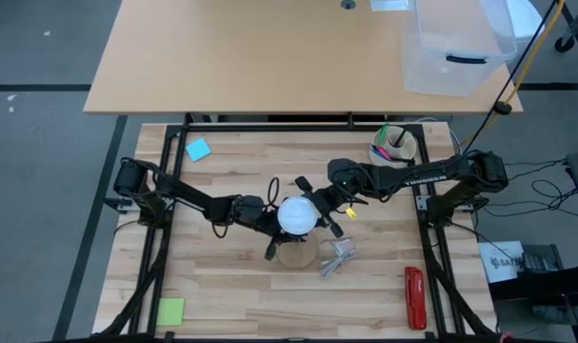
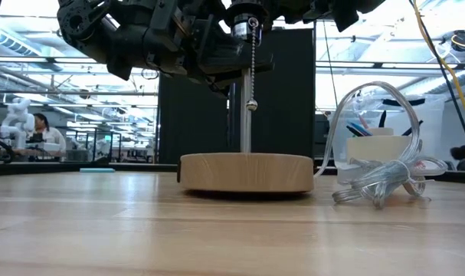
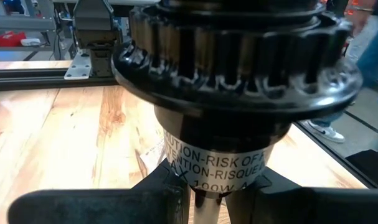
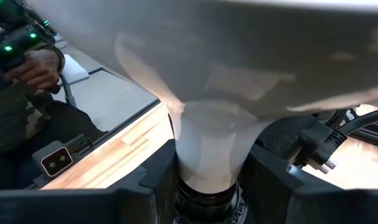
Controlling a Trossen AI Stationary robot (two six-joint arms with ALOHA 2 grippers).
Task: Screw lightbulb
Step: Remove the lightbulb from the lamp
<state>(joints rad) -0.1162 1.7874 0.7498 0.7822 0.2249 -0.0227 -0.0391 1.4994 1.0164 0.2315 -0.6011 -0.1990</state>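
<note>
The white lightbulb point(image 1: 296, 214) stands upright above the round wooden base point(image 1: 296, 253), its neck point(image 4: 208, 146) going down into the black socket point(image 3: 238, 68). The socket sits on a metal post point(image 2: 245, 123) rising from the wooden base point(image 2: 246, 172), and a pull chain point(image 2: 252, 69) hangs beside the post. My left gripper point(image 1: 268, 222) reaches in from the table's left and is shut on the socket. My right gripper point(image 1: 319, 208) reaches in from the right and is shut on the bulb. My left gripper point(image 3: 217, 202) pinches the socket's narrow lower end point(image 3: 215, 186), just under its warning label, between its two fingers. The fingers come in about level from the table's left. The socket stays upright on its post. My right gripper point(image 4: 207, 190) pinches the bulb's tapering neck point(image 4: 207, 165), just above the socket's rim, between its two fingers. The fingers come in about level from the table's right, under the round globe. The bulb stands upright with its lower end in the socket.
A coiled clear cord point(image 1: 338, 255) lies right of the wooden base. A white cup of pens point(image 1: 393, 145) stands at the far right, a red tool point(image 1: 414, 297) at the near right. Blue point(image 1: 198, 150) and green point(image 1: 170, 311) notes lie left. A person's hand point(image 4: 33, 68) shows beyond the table.
</note>
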